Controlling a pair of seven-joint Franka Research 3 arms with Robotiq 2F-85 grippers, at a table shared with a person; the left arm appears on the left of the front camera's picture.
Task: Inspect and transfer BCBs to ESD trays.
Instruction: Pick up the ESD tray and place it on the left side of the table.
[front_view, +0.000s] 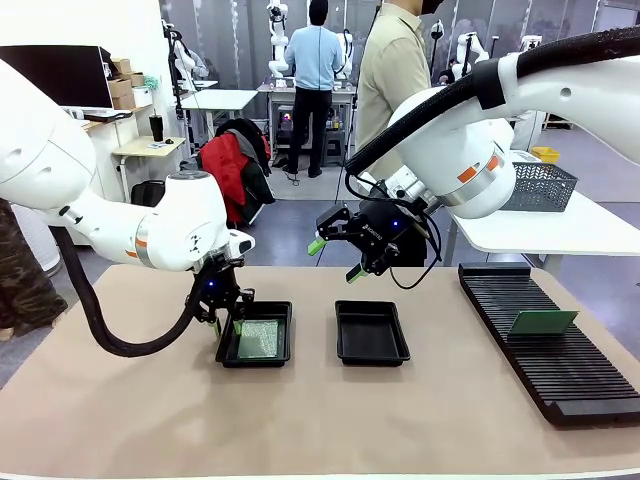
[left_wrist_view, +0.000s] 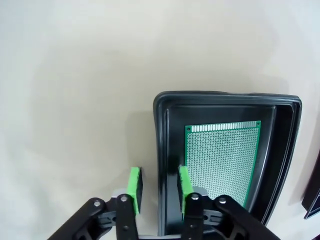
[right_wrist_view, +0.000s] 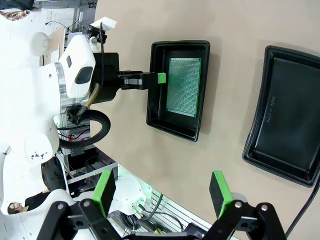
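BCB (front_view: 260, 338) in nine-o'clock tray (front_view: 283, 357); middle tray (front_view: 371, 352) bare; second BCB (front_view: 542, 322) in three-o'clock rack (front_view: 560, 370); left gripper (left_wrist_view: 159, 175), right gripper (right_wrist_view: 161, 182) fingers parted.

I log by colour:
- BCB (left_wrist_view: 222, 160): green, fine pale dot grid (paler band along its 12 o'clock edge).
- Second BCB (front_view: 543, 322), 3 o'clock of my front view: plain green.
- Left ESD tray (front_view: 255, 362) and right ESD tray (front_view: 372, 358): black.
- Rack (front_view: 570, 370): black, ribbed.
- Table (front_view: 300, 420): beige.
- Left gripper (left_wrist_view: 159, 176): black, with green pads (left_wrist_view: 135, 184).
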